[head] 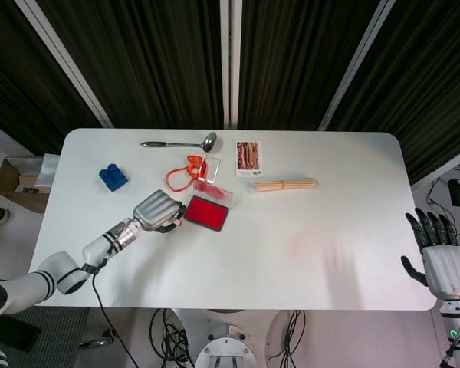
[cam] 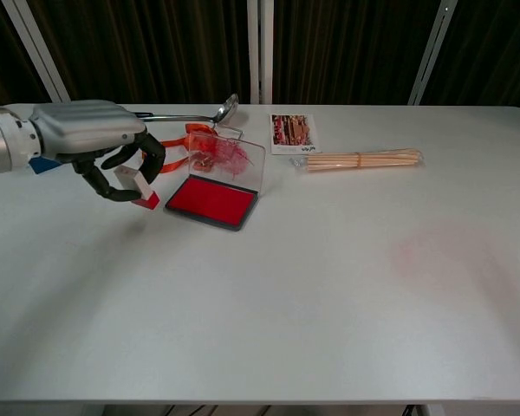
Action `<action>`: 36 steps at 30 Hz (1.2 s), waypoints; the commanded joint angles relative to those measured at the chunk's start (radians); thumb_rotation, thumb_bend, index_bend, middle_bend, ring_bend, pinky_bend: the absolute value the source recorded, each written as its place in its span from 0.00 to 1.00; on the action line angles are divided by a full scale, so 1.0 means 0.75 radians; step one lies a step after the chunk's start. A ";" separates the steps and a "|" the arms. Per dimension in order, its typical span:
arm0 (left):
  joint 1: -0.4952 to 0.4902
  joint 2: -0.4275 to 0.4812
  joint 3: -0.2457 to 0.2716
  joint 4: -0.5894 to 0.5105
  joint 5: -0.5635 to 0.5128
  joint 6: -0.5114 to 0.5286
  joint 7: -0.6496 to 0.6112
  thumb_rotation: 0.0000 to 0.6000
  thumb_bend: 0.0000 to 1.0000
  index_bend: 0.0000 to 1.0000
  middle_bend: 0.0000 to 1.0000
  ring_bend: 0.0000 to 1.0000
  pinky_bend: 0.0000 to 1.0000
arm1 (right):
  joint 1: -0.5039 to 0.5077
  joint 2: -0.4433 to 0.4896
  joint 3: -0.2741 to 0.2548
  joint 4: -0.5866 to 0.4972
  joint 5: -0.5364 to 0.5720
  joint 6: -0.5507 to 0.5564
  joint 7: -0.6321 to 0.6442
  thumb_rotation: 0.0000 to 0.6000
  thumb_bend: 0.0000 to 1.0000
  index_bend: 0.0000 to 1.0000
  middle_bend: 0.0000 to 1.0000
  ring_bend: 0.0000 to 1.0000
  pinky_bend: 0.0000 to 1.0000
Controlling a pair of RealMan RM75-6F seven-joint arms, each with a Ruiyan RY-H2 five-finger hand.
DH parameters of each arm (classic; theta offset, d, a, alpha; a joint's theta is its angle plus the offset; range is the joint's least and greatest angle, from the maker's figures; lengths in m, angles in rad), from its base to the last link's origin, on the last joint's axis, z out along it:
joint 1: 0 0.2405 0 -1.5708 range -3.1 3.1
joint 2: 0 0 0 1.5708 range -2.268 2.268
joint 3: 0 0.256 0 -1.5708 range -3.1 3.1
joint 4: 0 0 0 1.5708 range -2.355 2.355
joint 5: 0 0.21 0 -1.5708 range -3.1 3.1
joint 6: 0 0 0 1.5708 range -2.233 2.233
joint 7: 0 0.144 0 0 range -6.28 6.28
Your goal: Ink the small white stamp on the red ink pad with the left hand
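Stamp axis: the small white stamp (cam: 137, 185) is tilted, its long axis sloping down toward the robot's right, red end lowest, pointing at the table (cam: 329, 286) just beside the pad.
Stamp look: short white block with a red tip.
Stamp place: raised above the table, close to the left edge of the red ink pad (cam: 211, 202), apart from it.
Left hand: the left hand (cam: 100, 143) pinches the stamp, fingers curled round it.
Right hand: the right hand (head: 443, 257) stands off the table's corner, fingers level, pointing forward and slightly spread, holding nothing.
Pad: lid open, standing upright at the back.
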 commanded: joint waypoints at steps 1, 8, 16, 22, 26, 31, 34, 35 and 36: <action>-0.100 0.027 -0.084 -0.081 -0.110 -0.145 0.093 1.00 0.32 0.58 0.55 0.74 0.85 | -0.002 0.003 0.004 0.007 0.004 0.004 0.013 1.00 0.20 0.00 0.00 0.00 0.00; -0.158 -0.037 -0.132 -0.044 -0.224 -0.255 0.178 1.00 0.32 0.58 0.55 0.75 0.86 | 0.000 0.001 0.002 0.021 0.002 -0.002 0.034 1.00 0.20 0.00 0.00 0.00 0.00; -0.200 -0.091 -0.154 0.001 -0.305 -0.336 0.195 1.00 0.32 0.59 0.56 0.75 0.85 | 0.000 0.003 0.008 0.029 0.019 -0.011 0.038 1.00 0.20 0.00 0.00 0.00 0.00; -0.225 -0.134 -0.159 0.046 -0.320 -0.351 0.185 1.00 0.32 0.59 0.56 0.75 0.85 | 0.001 0.002 0.006 0.029 0.018 -0.016 0.040 1.00 0.20 0.00 0.00 0.00 0.00; -0.235 -0.161 -0.148 0.074 -0.316 -0.357 0.189 1.00 0.32 0.59 0.56 0.75 0.85 | 0.000 0.003 0.007 0.028 0.018 -0.014 0.039 1.00 0.20 0.00 0.00 0.00 0.00; -0.244 -0.196 -0.137 0.119 -0.311 -0.355 0.192 1.00 0.32 0.59 0.56 0.75 0.85 | -0.002 0.005 0.006 0.025 0.017 -0.011 0.039 1.00 0.20 0.00 0.00 0.00 0.00; -0.244 -0.211 -0.130 0.142 -0.312 -0.358 0.183 1.00 0.32 0.59 0.57 0.75 0.86 | -0.003 0.004 0.004 0.027 0.015 -0.012 0.039 1.00 0.20 0.00 0.00 0.00 0.00; -0.244 -0.215 -0.126 0.149 -0.309 -0.357 0.181 1.00 0.32 0.59 0.57 0.75 0.86 | -0.003 0.004 0.004 0.028 0.015 -0.012 0.040 1.00 0.20 0.00 0.00 0.00 0.00; -0.244 -0.221 -0.117 0.160 -0.299 -0.352 0.183 1.00 0.32 0.59 0.57 0.75 0.86 | -0.002 0.004 0.003 0.029 0.013 -0.013 0.042 1.00 0.20 0.00 0.00 0.00 0.00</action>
